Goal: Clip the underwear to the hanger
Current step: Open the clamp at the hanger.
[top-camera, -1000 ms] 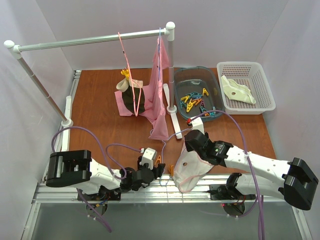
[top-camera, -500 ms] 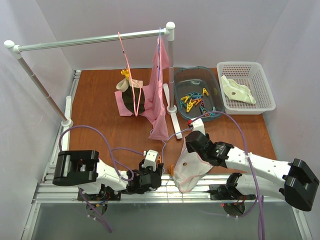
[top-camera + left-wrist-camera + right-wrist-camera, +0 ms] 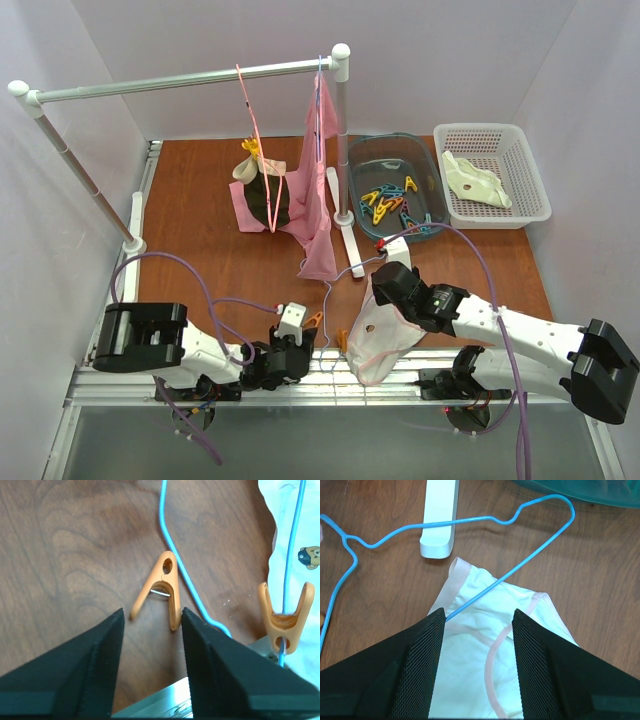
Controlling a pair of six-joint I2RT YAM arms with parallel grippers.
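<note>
The left tool (image 3: 152, 611) is low over the counter (image 3: 75, 540), its jaws partway open with one finger on each side of a loose orange clothespin (image 3: 172, 600). A sliver of wood shows on either side, so it has hold of nothing yet. The clothespin lies flat with its hinged tip pointing away from the tool, so closing the jaws would likely squeeze its two legs together.

Just beside the clothespin runs the light-blue wire of the hanger (image 3: 183, 575), also flat on the counter. Further right along that wire, a second orange clothespin (image 3: 282, 622) is clamped on at the edge of the underwear (image 3: 295, 525). One side looks fastened, and the loose clothespin is probably meant for the other.

The underwear lies spread near the front edge of the counter, with the hanger's lower bar across its waistband. The right tool (image 3: 477, 611) is directly over it, jaws partway apart and astride fabric and wire without pinching either. Whether its tips press down cannot be told, but it is probably there to steady the pair for clipping. Beyond are the drying rack's white foot (image 3: 440, 515) and a teal tub (image 3: 397, 185) of spare pegs.
</note>
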